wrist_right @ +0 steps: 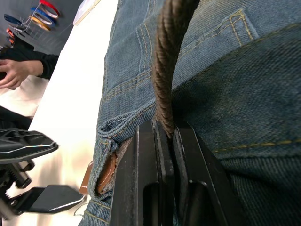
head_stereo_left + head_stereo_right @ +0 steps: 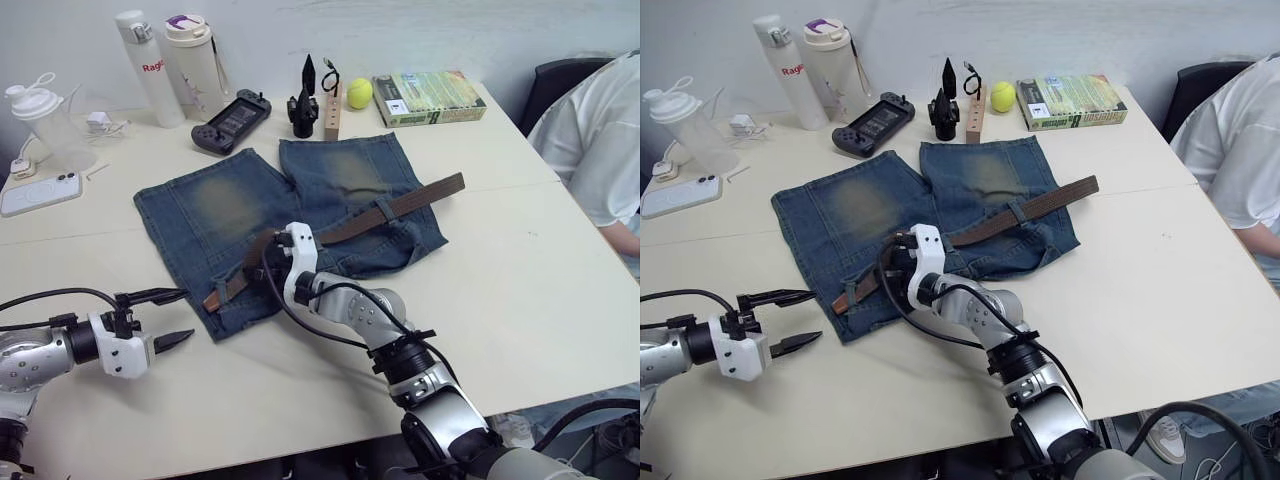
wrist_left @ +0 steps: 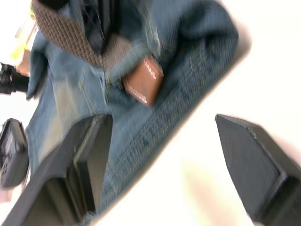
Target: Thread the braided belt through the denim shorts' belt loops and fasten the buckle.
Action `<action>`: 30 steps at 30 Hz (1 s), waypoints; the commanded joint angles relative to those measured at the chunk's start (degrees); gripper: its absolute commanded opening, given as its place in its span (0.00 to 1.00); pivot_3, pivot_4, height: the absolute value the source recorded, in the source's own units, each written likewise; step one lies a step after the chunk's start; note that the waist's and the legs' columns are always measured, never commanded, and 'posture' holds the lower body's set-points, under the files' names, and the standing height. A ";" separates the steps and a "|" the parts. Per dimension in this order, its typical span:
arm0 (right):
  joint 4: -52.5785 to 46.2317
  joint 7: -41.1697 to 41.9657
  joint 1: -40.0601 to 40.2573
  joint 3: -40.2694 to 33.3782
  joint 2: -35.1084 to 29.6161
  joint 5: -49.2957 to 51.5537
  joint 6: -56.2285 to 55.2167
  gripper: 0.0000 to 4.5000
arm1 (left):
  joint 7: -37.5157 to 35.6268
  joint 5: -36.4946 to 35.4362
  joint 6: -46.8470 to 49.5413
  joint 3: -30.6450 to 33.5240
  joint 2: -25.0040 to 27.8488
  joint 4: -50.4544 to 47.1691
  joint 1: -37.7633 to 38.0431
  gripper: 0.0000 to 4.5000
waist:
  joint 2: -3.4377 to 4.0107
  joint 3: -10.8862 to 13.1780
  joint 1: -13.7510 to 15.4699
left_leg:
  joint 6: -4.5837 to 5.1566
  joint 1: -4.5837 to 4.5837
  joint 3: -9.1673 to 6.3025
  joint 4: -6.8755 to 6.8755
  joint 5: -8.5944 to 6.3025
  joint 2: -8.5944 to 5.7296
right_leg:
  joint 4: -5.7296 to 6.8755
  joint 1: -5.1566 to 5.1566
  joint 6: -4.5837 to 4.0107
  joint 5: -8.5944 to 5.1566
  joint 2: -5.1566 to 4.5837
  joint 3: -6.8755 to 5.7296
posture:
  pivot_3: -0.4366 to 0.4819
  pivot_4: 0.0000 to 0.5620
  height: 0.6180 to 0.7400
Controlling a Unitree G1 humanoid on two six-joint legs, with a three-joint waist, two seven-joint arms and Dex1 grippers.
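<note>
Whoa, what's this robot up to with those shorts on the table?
It is putting a braided belt on the denim shorts. The right gripper is shut on the belt near the waistband. The left gripper hovers open over the table beside the shorts' corner, holding nothing. The belt lies across the waistband, its brown tip poking out near that corner. Not fastened yet.

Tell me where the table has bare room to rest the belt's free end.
Bare: white table between blue denim shorts and the person's white sleeve; also its near edge beside the open left gripper. Crowded: far edge, with bottles, black game controller, tennis ball.
</note>
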 commanded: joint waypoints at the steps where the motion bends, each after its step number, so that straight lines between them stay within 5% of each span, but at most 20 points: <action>1: -0.68 1.07 -0.76 0.82 8.84 -0.34 1.52 0.00 | 6.51 6.26 -4.60 1.51 -0.18 1.12 -1.73 0.85 | 0.00 0.00 -0.02 | 0.00 0.00 0.00 0.00 0.00 0.00 | 0.00 0.00 0.00 0.00 0.00 0.00 | 0.48 0.27 0.84; 18: -0.90 1.31 -0.84 0.34 9.79 -1.86 1.48 0.00 | 28.75 24.57 -4.06 -1.13 -2.90 0.60 -3.94 0.85 | -0.01 -0.01 0.36 | -0.04 0.01 0.02 0.01 -0.05 -0.01 | 0.45 -0.22 0.00 0.00 -0.08 -0.04 | 0.48 0.27 0.84; 30: -0.76 1.61 -0.80 0.23 9.91 -2.31 1.85 0.00 | 31.39 20.57 -4.33 -2.60 1.72 -2.01 0.52 0.85 | -0.03 -0.02 0.72 | -0.16 0.01 0.09 0.01 -0.10 0.09 | 0.64 -0.39 0.00 0.00 -0.08 -0.05 | 0.48 0.27 0.84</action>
